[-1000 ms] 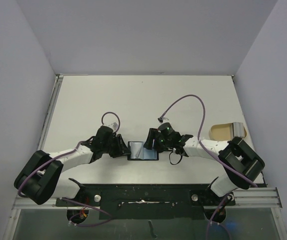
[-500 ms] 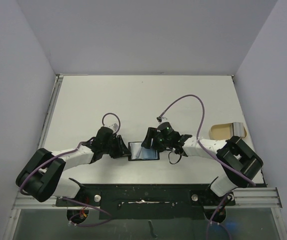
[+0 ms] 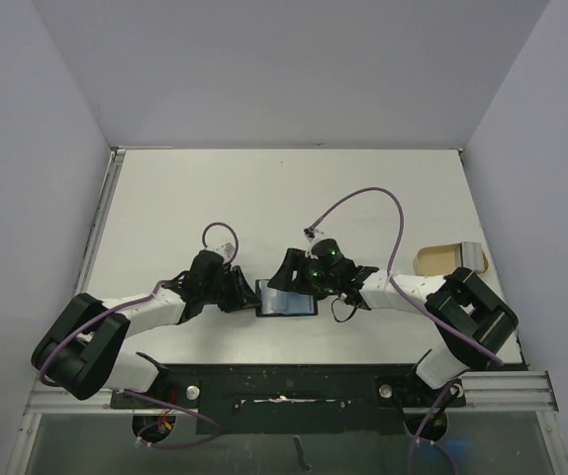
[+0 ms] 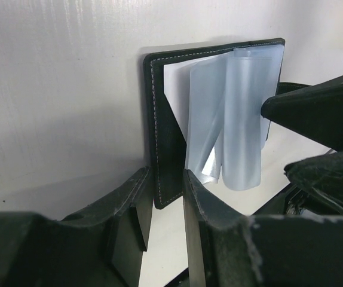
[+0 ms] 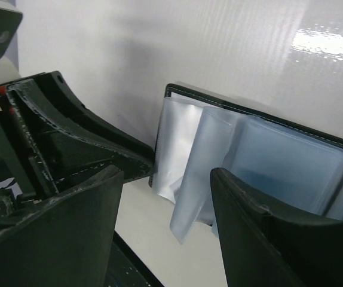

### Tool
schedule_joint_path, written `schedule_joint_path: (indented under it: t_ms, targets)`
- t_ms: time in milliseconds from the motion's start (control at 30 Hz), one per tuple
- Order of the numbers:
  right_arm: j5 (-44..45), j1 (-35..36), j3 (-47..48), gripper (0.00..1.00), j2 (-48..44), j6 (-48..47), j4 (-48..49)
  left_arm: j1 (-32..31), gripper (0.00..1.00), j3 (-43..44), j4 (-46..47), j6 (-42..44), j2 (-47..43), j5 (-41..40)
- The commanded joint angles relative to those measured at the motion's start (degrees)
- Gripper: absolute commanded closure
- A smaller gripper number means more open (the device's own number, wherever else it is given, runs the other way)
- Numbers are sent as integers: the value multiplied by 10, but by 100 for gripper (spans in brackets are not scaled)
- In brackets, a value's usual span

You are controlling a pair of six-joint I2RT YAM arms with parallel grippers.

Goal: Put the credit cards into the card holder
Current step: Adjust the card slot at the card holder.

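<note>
As the left hand pinches the stitched black cover of the card holder, the right hand gapes over translucent sleeves.

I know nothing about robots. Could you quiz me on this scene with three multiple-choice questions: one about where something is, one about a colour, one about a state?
1. Where is the tan tray?
A) between the arms
B) by the right edge of the table
C) far left corner

2. What colour is the card holder cover?
A) black
B) red
C) tan

3. How is the right gripper?
A) shut on a card
B) out of view
C) open

Answers: B, it lies at the right edge; A, both wrist views show a black stitched border; C, its fingers stand wide apart over the sleeves.
</note>
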Motion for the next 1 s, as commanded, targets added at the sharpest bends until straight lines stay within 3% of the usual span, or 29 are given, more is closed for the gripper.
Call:
schedule_joint_path:
  t_ms: [0,267,567,967]
  targets:
    - [-40,7,-2,39,15,22,79,2,75,-4,49,-10,2,14]
    - [-52,7,6,39,17,25,95,2,75,-16,66,-21,2,22]
    - [-126,8,29,40,78,82,206,4,75,-29,79,-43,-8,28]
    - [-137,-8,15,45,71,72,191,30,67,-28,18,-47,-104,10]
